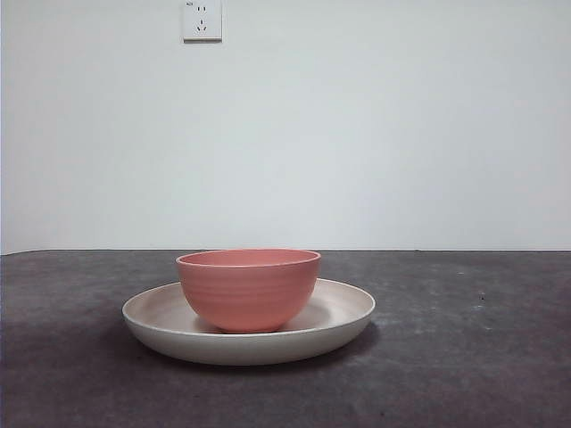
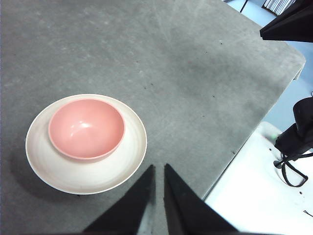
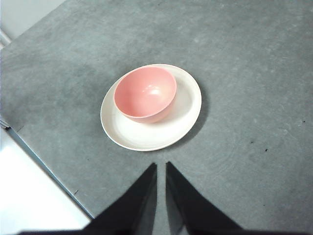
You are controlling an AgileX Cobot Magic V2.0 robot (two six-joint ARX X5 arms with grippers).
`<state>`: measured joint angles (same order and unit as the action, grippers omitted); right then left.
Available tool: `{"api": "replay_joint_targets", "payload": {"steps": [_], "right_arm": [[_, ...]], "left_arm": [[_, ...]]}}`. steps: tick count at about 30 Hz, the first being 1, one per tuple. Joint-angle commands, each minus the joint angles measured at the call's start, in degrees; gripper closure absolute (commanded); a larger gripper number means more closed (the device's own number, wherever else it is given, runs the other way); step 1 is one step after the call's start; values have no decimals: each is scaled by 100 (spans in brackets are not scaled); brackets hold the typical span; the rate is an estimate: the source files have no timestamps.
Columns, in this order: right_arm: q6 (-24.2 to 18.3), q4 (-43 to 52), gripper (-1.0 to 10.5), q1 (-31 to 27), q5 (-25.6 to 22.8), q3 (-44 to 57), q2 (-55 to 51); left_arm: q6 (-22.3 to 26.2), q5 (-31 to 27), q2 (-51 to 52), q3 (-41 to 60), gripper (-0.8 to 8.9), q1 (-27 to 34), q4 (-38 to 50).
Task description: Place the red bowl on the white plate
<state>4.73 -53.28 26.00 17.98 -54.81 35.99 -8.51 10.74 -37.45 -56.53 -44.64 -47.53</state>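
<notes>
Front view, nearest thing is the white plate, flat on the dark grey worktop; red bowl sits upright inside it, base on the plate floor, a bit off the plate's centre, rim level, empty. No arm shows in the front view. Behind the plate the worktop runs back to a pale wall with a white socket high up, above the plate. Left wrist view: left claw hangs above bare worktop just beside the plate, jaws drawn close together with only a thin slit between the tips, holding nothing; the bowl lies beyond the tips, well apart from them, not touched, sitting toward the far part of the plate from this claw. Past the plate the worktop edge, then a white surface with black gear on it. Right wrist view: right claw also up over bare worktop near the plate, jaws nearly together, narrow gap, gripping nothing; bowl beyond the tips, clear of them, resting in the plate's far half. Both claws off the bowl and the plate.
</notes>
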Motion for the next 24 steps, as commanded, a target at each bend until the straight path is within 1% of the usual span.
{"api": "replay_joint_targets", "payload": {"steps": [1,4,7,10,12,15,19,24], "right_arm": [[-28,66,921,39,-2,-37,22],[-28,63,921,39,0,-37,22],[-28,66,921,39,0,-35,22],[-28,63,921,39,-2,-35,20],[-28,63,921,39,0,-35,22],[-28,66,921,39,-2,-37,22],[-28,66,921,39,0,-37,20],[-28,66,921,39,-2,-37,22]], "left_arm": [[2,13,-7,-63,786,76,85],[4,39,4,-55,786,575,85],[94,42,92,96,786,1436,188],[341,42,398,588,786,2483,680],[354,39,717,1128,786,3136,1174],[358,26,1252,2050,786,3860,1919],[354,-28,2009,3200,786,4426,2625],[348,-160,2894,4354,786,4706,3263]]}}
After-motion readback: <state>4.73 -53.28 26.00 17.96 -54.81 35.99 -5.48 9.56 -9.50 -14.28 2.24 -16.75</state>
